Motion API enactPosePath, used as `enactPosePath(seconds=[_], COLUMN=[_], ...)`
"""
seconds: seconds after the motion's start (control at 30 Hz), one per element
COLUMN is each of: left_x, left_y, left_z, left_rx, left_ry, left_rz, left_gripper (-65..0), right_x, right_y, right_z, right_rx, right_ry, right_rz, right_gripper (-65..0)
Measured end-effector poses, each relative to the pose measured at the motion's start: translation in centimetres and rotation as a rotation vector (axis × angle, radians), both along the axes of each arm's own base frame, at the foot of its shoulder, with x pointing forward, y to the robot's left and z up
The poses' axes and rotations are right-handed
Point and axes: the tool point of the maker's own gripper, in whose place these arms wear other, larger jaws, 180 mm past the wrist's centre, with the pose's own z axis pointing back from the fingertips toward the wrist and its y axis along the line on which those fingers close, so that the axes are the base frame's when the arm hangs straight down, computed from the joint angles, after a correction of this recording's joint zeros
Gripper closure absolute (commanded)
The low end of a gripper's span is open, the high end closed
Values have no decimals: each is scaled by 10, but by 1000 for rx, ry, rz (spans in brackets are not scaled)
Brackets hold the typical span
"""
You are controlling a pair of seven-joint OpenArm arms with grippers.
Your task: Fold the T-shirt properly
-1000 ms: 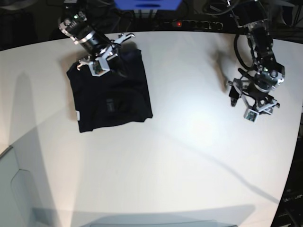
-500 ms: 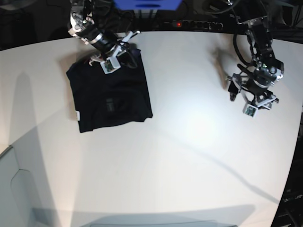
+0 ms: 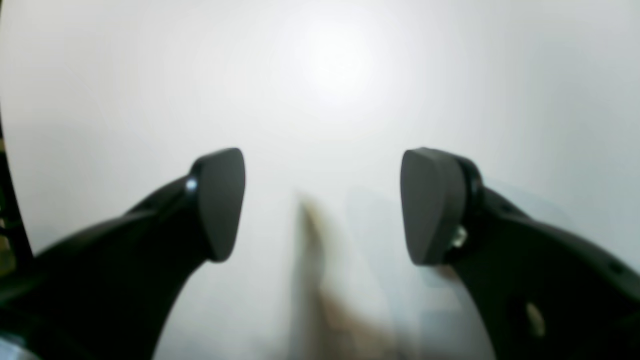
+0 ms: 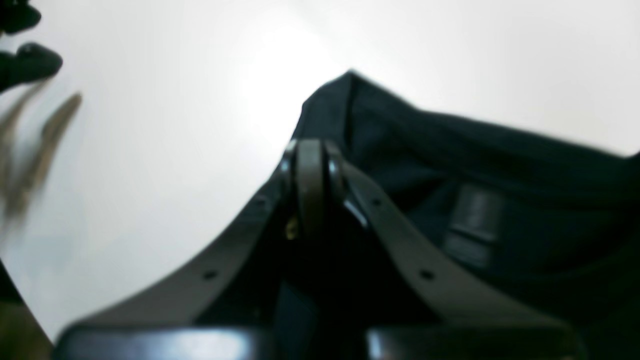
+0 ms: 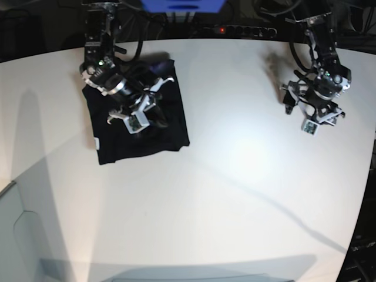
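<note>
Left wrist view, hard to see: only the white table [image 3: 320, 75] and a blurred brownish streak low in the middle show; the shirt is out of frame.
Left wrist view, left gripper [image 3: 322, 205]: jaws spread wide with nothing between them.
Right wrist view, hard to see: soft focus; the right gripper [image 4: 310, 165] covers part of the T-shirt [image 4: 500, 165].
Right wrist view, right gripper: jaws pressed together, with no cloth visibly caught between them.
Right wrist view, shirt: black cloth, a dark rectangular patch on it, one corner pointing away from the camera.
Base view, hard to see: the right arm hides the shirt's middle; the collar cannot be made out.
Base view, shirt: T-shirt [image 5: 167, 126] lies folded into a rough rectangle at the table's far left part, with a small white tag [image 5: 96, 143] on its left edge.
Base view, direction: the long axis runs from far to near, slightly slanted.
Base view, grippers: the right gripper [image 5: 154, 104] is over the shirt, and the left gripper [image 5: 289, 103] is well apart at the right.
</note>
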Motion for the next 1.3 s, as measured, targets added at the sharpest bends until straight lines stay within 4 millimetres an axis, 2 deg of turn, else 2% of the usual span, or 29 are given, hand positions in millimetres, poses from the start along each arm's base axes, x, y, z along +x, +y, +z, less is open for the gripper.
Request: enactPosePath(seconds=[0.1,0.17,0.3,0.37,0.4,0.47,0.57,0.63,0.67,0.73,0.83,0.9,0.97,1.13,1.3], left_x=[-2,-4,-13,-14,-14,-12,-13,-15,-17,-21,-30,-37,-42,-49,-53], left_y=[14,16,16,20,21,18,10,6,3,-4,-11,-16,-18,-19,-15], left_z=[5,6,3,8,10,16,23,26,27,27,21,15,11,7,6], left_rx=[9,14,6,27,33,36,37,38,35,23,7,-13,-19,-21,-19], left_ry=[-15,-14,-2,-9,-13,-32,-55,-62,-65,-67,-51,-33,-21,-4,2], left_rz=[39,42,54,56,54,46,33,35,32,28,34,42,45,45,58], left_gripper=[-466,-466,-466,-466,-466,-466,-466,-466,-466,-466,-466,-466,-466,-466,-466], right_x=[2,6,6,7,9,23,36,37,36,32,19,9,-5,-46,-57], right_y=[6,10,19,17,14,0,-38,-71,-89,-132,-186,-212,-228,-225,-196], right_z=[-25,-35,-35,-25,-13,25,68,76,72,53,24,4,-10,-44,-55], right_rx=[15,44,95,78,65,71,33,-4,-33,-119,-203,-231,-247,-257,-208], right_ry=[68,78,71,42,9,-110,-246,-274,-264,-205,-102,-33,13,138,173], right_rz=[8,2,-4,-2,-4,-43,-140,-219,-256,-325,-409,-456,-483,-468,-428], right_gripper=[0,0,0,0,0,0,0,0,0,0,0,0,0,0,0])
